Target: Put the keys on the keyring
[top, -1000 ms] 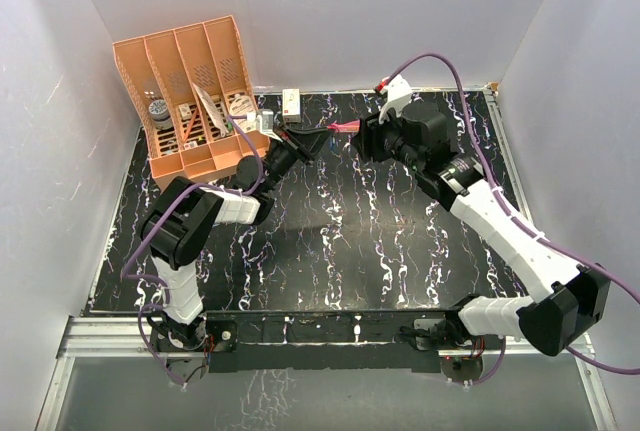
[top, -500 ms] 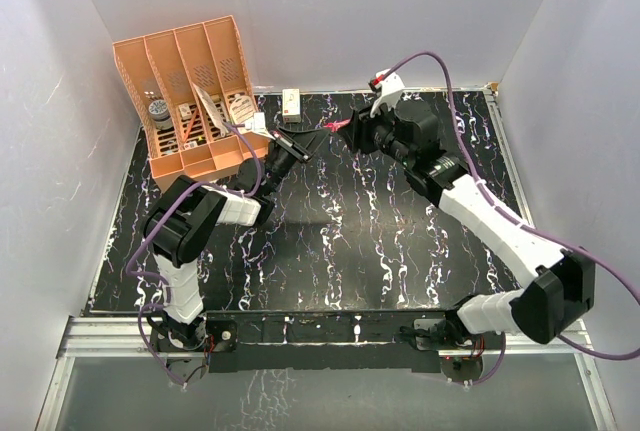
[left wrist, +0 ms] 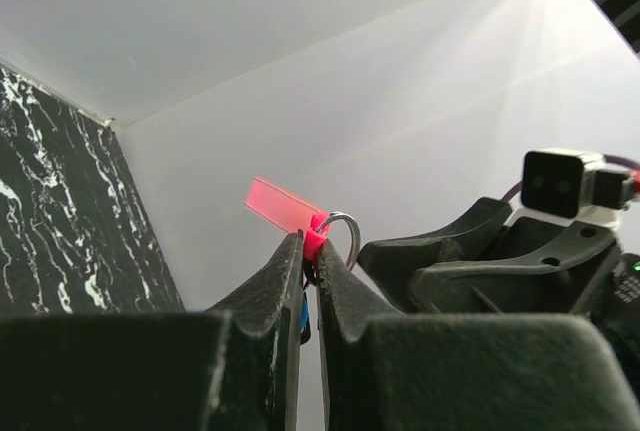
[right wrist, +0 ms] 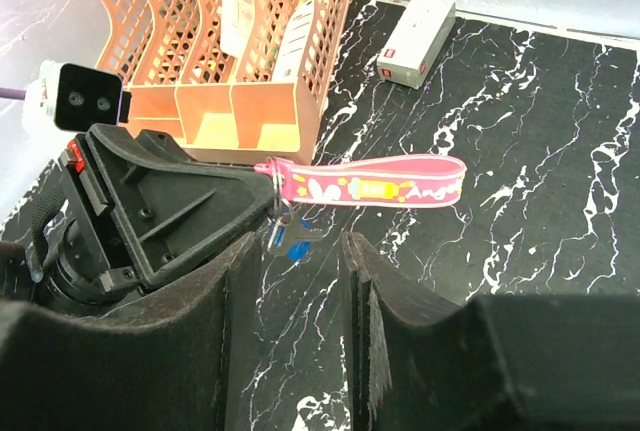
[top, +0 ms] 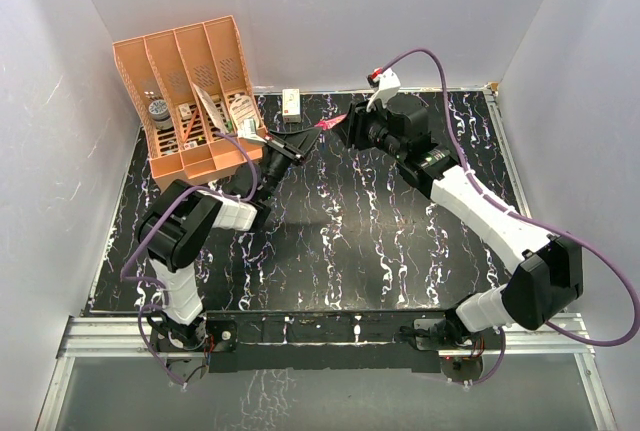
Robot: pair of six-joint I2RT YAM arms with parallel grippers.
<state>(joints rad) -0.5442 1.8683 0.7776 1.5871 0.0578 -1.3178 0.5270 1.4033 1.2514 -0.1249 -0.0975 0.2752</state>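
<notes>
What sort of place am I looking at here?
Probably a robot test booth: plain white walls box in a black marbled tabletop, and a left arm and right arm are bolted to a rail at its near edge.

keyring (right wrist: 370, 189): pink printed strap, level mid-air, ring end in my left gripper (left wrist: 310, 247)
keys (right wrist: 290, 240): blue one dangling under it

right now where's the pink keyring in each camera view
Top view: the keyring is upper centre, a small pink sliver just right of the left gripper, which pinches it.
Left wrist view: the keyring is at centre, sticking up and to the left out of the shut fingers.
Right wrist view: the keyring is at centre, a pink strap running right from the gripper's tip.
Shared landmark: the left gripper clamped on the strap's ring end.
</notes>
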